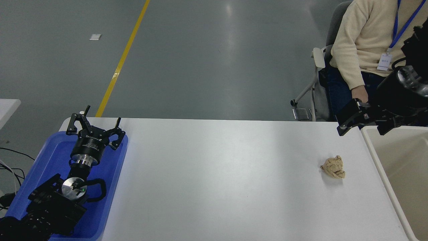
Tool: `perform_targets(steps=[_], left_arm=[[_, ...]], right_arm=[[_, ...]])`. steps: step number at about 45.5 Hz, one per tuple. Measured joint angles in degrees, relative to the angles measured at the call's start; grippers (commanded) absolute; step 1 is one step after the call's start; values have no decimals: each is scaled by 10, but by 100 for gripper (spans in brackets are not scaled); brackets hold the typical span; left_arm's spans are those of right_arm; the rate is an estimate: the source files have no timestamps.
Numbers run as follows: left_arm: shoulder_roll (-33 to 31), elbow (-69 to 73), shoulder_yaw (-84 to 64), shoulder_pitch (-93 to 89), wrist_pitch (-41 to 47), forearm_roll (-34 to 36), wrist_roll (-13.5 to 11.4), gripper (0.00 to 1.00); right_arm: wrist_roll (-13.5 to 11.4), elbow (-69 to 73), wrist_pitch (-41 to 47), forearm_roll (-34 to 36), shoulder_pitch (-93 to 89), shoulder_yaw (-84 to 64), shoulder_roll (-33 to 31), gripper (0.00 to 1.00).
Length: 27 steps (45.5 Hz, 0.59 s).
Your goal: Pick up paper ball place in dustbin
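Paper ball (333, 167) lies on the white table (227, 180), a tan crumpled wad, just left of the dustbin (398, 167) and apart from its rim. Nothing touches the ball.

Dustbin is cream-white, at the table's right end, cut off by the picture's edge; what shows of its inner walls is bare.

Right gripper (362, 120) hangs beyond the ball, over the dustbin's far-left corner, well clear of the ball. Its two fingers stand spread apart, one toward the ball's side and one over the bin, with nothing between them.

Left gripper (94, 125) sits far left of the dustbin, over the blue tray (50, 160), fingers splayed wide and empty.

A person in a cream sweater (364, 40) sits behind the dustbin's far end, blue lanyard visible.
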Motion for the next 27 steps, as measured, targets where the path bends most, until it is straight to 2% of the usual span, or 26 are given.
perform_targets(steps=[7,19,27], left_arm=[[0,0,0,0,0,0,0,100],[0,0,0,0,0,0,0,100],[0,0,0,0,0,0,0,100]], right_arm=[[0,-3,-20,0,-29,1,-2,100],[-1,-49,-154,0,-134,3,-3,100],[-1,-115,-208,1,-229,13,-1,100]])
